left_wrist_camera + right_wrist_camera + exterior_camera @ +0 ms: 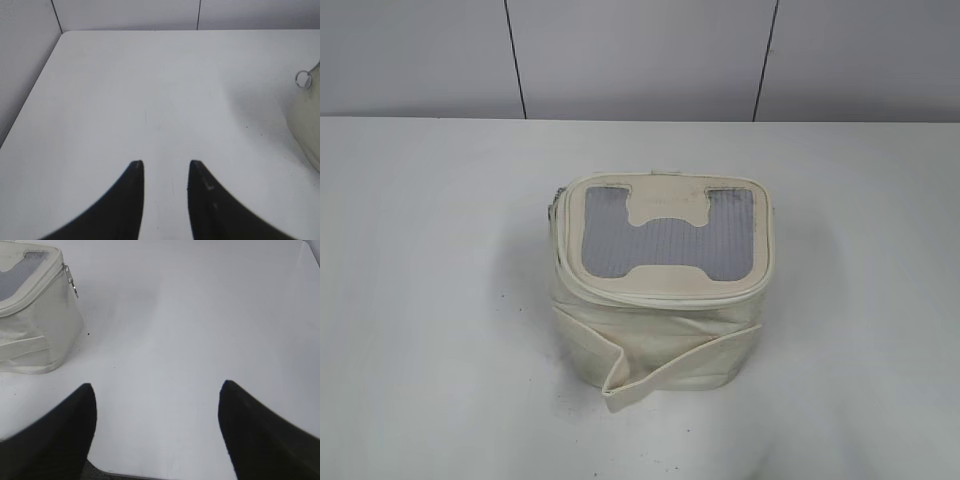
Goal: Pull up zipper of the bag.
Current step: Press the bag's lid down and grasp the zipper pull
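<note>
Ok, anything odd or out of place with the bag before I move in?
Only the strap band around the bag: it hangs loose and folded at the front, sagging toward the table. No damage or spills show.

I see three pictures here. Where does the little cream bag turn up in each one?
Exterior view: the bag stands at the middle of the white table, its mesh lid facing up.
Left wrist view: only its side shows at the right edge, with a ring pull.
Right wrist view: it sits in the upper left corner.
Shared landmark: the white table.
</note>
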Robot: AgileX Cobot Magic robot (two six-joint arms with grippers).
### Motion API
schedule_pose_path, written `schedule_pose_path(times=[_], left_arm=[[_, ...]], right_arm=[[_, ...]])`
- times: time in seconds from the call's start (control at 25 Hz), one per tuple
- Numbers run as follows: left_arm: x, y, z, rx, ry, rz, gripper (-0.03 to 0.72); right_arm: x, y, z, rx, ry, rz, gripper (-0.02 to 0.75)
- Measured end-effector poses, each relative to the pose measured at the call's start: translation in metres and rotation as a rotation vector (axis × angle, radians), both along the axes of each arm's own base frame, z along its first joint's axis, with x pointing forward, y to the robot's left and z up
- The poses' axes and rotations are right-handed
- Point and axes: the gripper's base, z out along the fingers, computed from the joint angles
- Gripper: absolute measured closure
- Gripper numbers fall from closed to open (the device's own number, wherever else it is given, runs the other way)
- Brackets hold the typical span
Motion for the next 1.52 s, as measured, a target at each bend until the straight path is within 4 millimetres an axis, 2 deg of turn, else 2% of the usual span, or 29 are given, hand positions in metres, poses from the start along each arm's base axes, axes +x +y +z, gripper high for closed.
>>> schedule_pose_path(times=[1.52], left_arm=[[0.0000,0.0000,0.0000,0.000,0.000,0.000,0.451]], right_arm=[[0.0000,0.0000,0.0000,0.000,0.000,0.000,0.151]])
